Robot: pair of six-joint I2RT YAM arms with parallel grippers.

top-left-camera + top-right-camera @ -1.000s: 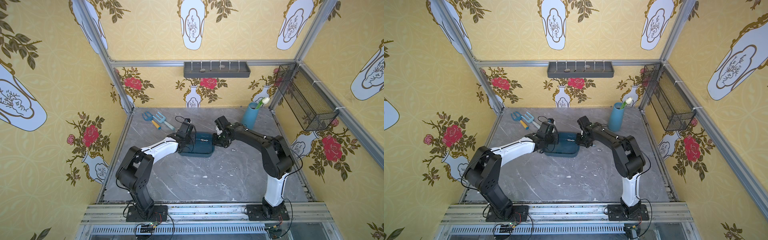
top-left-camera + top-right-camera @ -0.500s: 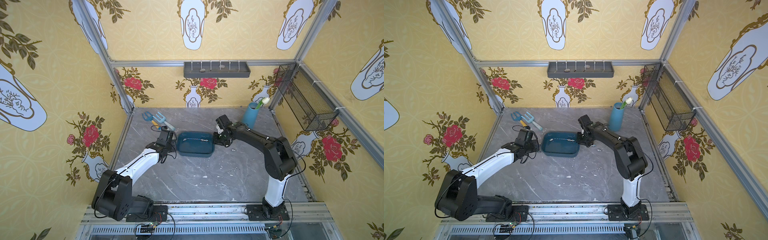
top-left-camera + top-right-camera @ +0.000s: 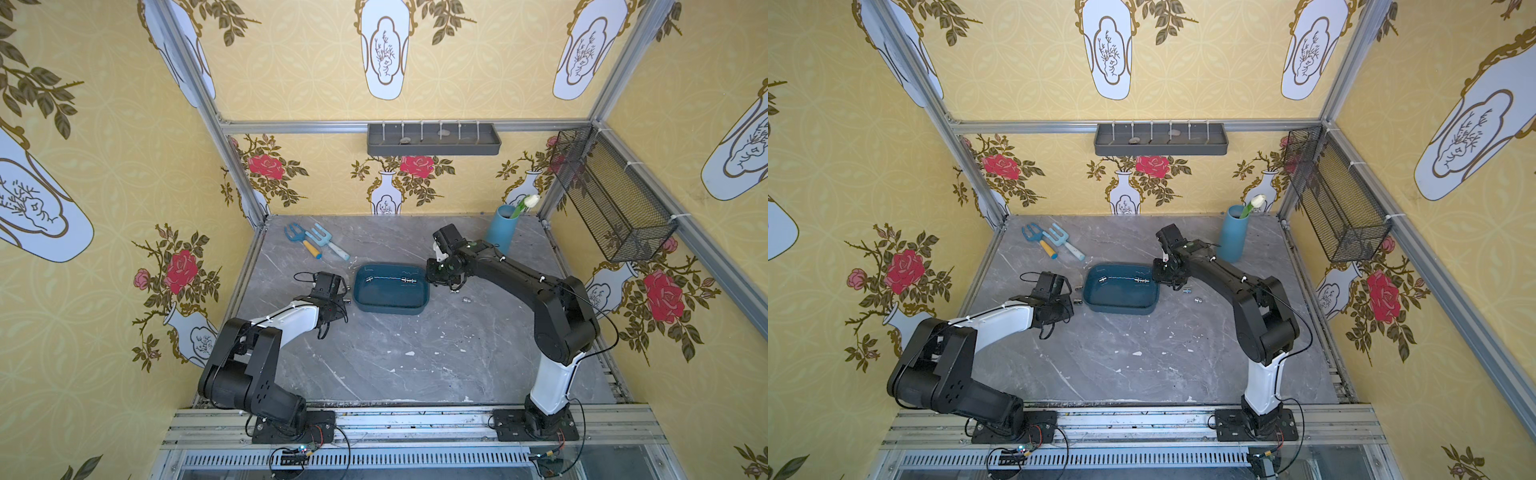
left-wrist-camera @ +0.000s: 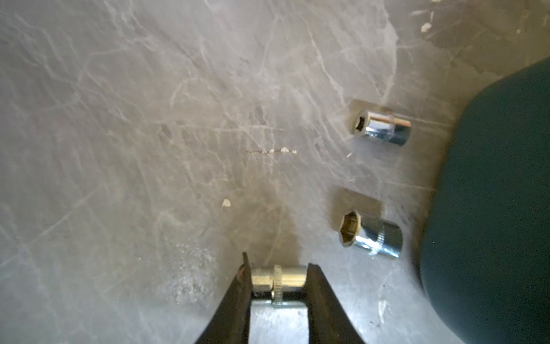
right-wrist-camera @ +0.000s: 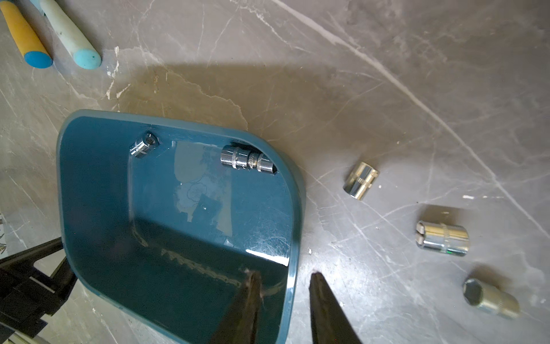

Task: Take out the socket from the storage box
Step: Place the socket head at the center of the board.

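Note:
The teal storage box (image 3: 390, 309) sits mid-table. A small chrome socket (image 5: 145, 146) and a longer chrome piece (image 5: 248, 160) lie inside it along the far wall. My left gripper (image 4: 278, 283) is low over the table just left of the box, shut on a chrome socket (image 4: 279, 278) held crosswise at its fingertips. My right gripper (image 5: 284, 283) is at the box's right end, open. Both fingers are above the box, one on each side of the rim's line, with the rim (image 5: 294, 238) below them and a gap showing on the outer side.
Two sockets (image 4: 381, 126) (image 4: 370, 235) lie on the table left of the box, and three (image 5: 360, 180) (image 5: 442, 238) (image 5: 489, 299) to its right. Garden forks (image 3: 316, 245) lie at the back left. A blue vase (image 3: 500, 228), wall tray (image 3: 432, 139) and mesh basket (image 3: 611, 195) are behind.
My left arm has drawn back out of the box to the left with a socket in its jaws. The right gripper has stayed at the box's right end.

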